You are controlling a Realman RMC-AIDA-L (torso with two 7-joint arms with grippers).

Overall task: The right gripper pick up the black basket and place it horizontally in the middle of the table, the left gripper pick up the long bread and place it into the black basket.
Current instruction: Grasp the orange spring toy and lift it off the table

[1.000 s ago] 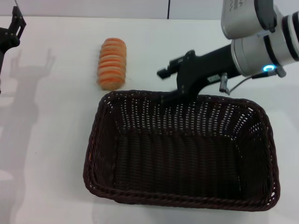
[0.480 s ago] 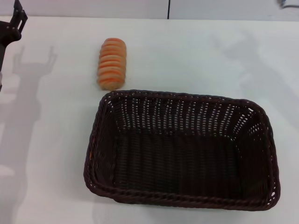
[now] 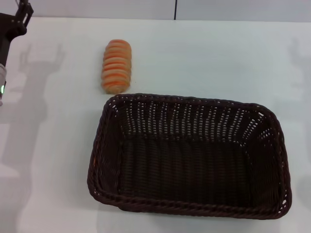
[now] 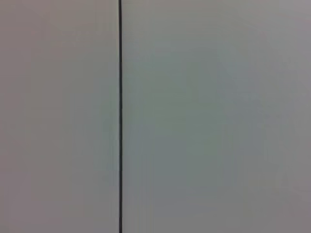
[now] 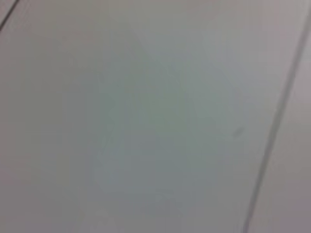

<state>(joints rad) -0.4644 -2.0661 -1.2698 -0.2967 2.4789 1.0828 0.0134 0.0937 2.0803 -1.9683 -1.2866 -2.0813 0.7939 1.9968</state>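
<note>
My head camera looks forward and down on the table (image 3: 194, 58) from above, quite near. My two wrist cameras each face only a plain pale surface with a thin dark line; I cannot tell what they share with the head view.

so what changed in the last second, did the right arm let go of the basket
Yes: the right pincer, which was at the black basket's far rim, has left view. The left pincer shifted slightly at the table's far left corner. Basket and long bread stayed put.
</note>
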